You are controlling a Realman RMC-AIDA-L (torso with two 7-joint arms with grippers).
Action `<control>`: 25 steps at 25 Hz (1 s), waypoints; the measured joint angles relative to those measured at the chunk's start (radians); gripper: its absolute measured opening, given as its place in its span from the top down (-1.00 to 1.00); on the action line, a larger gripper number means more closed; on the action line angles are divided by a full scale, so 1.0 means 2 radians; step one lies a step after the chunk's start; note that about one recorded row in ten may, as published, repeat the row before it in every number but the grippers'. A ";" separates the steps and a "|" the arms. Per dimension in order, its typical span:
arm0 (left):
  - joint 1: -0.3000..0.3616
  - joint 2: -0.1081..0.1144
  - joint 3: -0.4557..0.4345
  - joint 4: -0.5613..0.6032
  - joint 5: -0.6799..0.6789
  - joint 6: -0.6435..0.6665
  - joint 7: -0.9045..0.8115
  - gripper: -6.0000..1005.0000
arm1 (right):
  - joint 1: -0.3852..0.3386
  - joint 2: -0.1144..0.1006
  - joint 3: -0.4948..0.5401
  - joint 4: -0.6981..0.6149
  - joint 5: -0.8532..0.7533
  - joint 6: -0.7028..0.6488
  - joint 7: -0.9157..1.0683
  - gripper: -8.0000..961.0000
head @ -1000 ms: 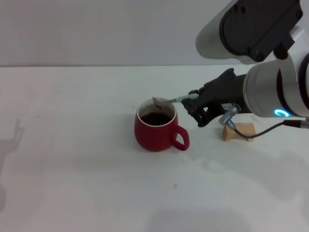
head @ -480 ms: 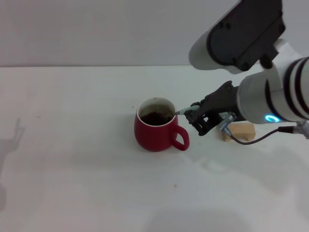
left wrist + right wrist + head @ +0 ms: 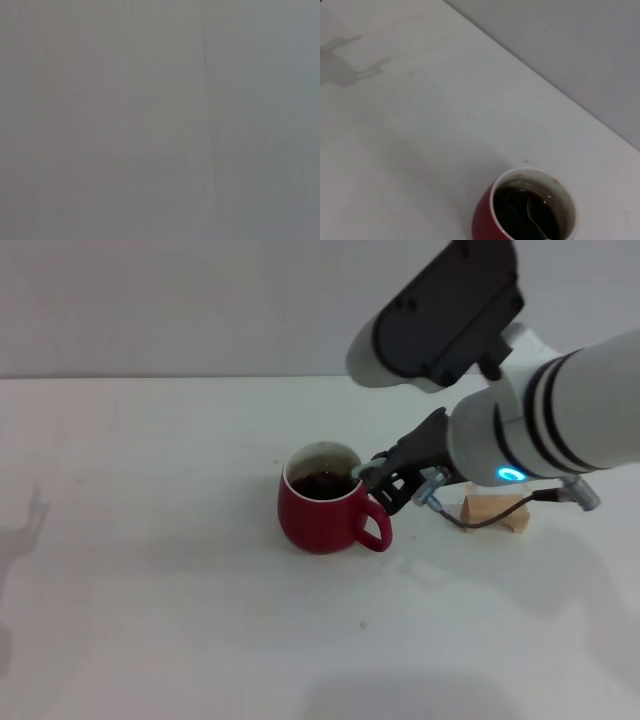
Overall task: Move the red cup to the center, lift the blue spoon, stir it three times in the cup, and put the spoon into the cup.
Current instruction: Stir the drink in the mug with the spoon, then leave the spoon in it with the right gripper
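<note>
The red cup (image 3: 320,512) stands on the white table near the middle, its handle toward my right side, with dark liquid inside. It also shows in the right wrist view (image 3: 530,212). My right gripper (image 3: 383,480) is at the cup's right rim, just above the handle, shut on the pale handle of the blue spoon (image 3: 364,470). The spoon slants down into the cup. Its grey bowl and neck lie in the dark liquid in the right wrist view (image 3: 534,223). The left gripper is out of view; the left wrist view shows only a plain grey surface.
A pale wooden block (image 3: 496,510) lies on the table right of the cup, under my right forearm. A dark cable (image 3: 470,523) hangs from the wrist in front of it. The white table (image 3: 150,540) stretches left and toward the front.
My right gripper has moved left and down to the cup's rim. The spoon's bowl, earlier above the rim, has dropped into the liquid. The cup has not moved.
</note>
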 joint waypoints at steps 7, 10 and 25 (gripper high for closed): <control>-0.001 0.000 -0.001 0.000 0.000 0.001 0.000 -0.69 | 0.021 0.001 -0.011 -0.042 0.023 -0.026 -0.001 0.72; -0.002 0.000 -0.001 0.000 0.000 0.001 0.000 -0.69 | 0.028 0.000 -0.014 -0.059 0.024 -0.035 -0.002 0.72; 0.000 0.001 -0.001 0.000 0.000 0.001 0.000 -0.69 | 0.035 -0.001 0.020 -0.107 0.020 -0.069 -0.024 0.72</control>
